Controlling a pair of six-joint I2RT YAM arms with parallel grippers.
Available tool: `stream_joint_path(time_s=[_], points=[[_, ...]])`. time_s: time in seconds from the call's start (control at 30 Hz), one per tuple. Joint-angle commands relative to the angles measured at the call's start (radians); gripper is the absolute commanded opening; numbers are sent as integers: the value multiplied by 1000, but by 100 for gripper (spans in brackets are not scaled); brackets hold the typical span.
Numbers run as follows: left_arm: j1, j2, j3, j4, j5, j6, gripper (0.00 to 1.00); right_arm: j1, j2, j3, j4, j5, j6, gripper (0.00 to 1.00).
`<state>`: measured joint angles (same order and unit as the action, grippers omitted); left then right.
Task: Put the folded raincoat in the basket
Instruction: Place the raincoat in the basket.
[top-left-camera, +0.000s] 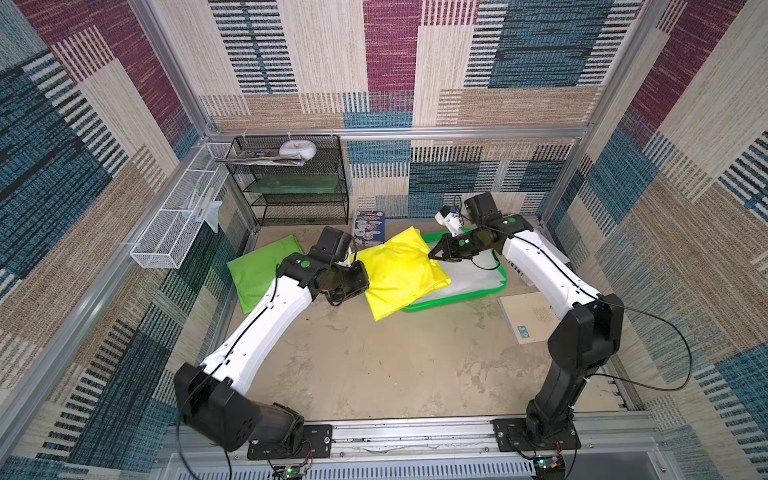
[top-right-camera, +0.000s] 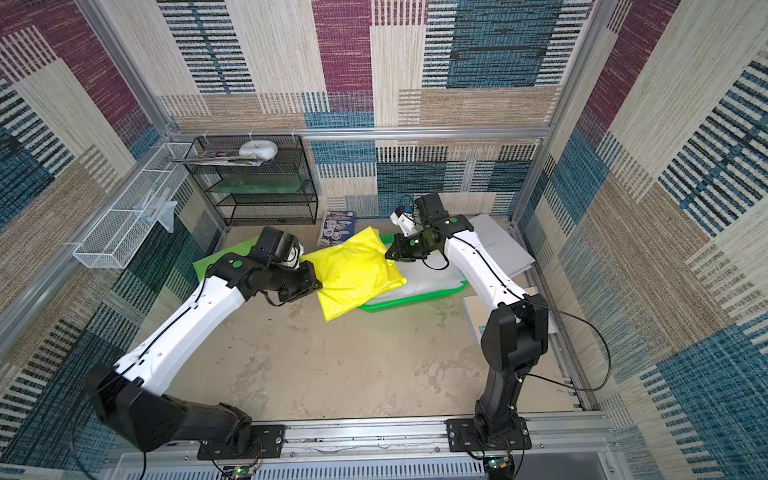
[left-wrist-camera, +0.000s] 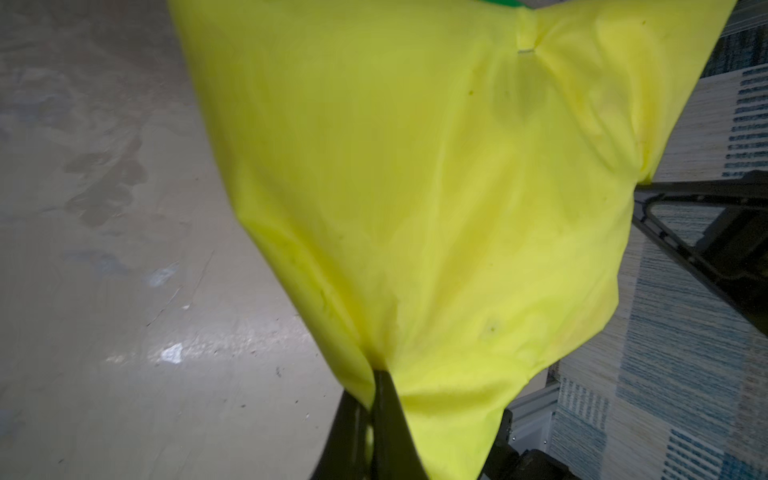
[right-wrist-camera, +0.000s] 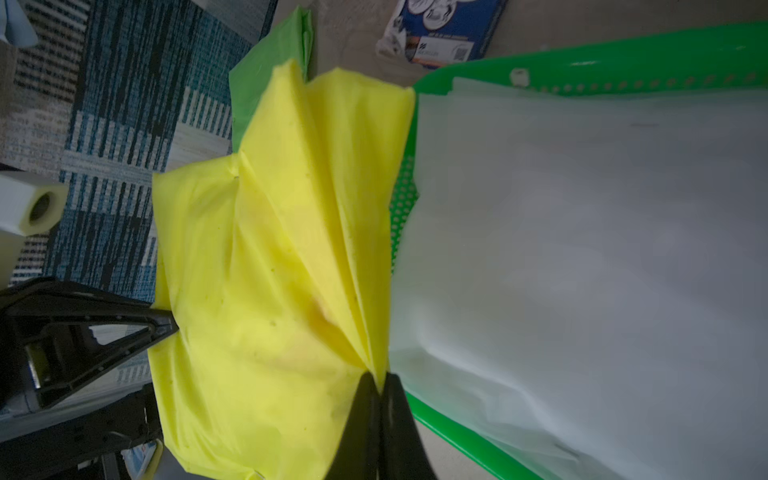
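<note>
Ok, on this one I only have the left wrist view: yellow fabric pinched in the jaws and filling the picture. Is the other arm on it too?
Observer: Yes. The right gripper is shut on the opposite edge of the yellow raincoat, which is stretched between the two arms.
Operator: Where is the basket?
Observer: The green basket sits below the right arm's end of the coat. The rest of the coat hangs over the table.
Operator: Is the basket empty?
Observer: No, a white sheet lies in it and covers most of its bottom.
</note>
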<state>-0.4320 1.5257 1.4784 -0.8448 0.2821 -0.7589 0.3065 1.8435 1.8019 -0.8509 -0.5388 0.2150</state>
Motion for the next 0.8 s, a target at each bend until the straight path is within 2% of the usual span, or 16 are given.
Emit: stream_joint_path(time_s=[0.0,0.2,0.33,0.53,0.77], points=[[-25,184,127,45,108,-22,0,-91,54,63,-107,22,-40,0],[-104,478,410,43,109,-29,0,-209,142,96,-104,14,-43,0],[-129,625,528,23,132,-42,0,-256,183,107,-116,34,-56,0],[-143,756,637,20,104,-1,0,-296,211,93,-105,56,-48,0],[-146,787,643,35,41,51,0,-297,240,44,-53,48,-29,0]])
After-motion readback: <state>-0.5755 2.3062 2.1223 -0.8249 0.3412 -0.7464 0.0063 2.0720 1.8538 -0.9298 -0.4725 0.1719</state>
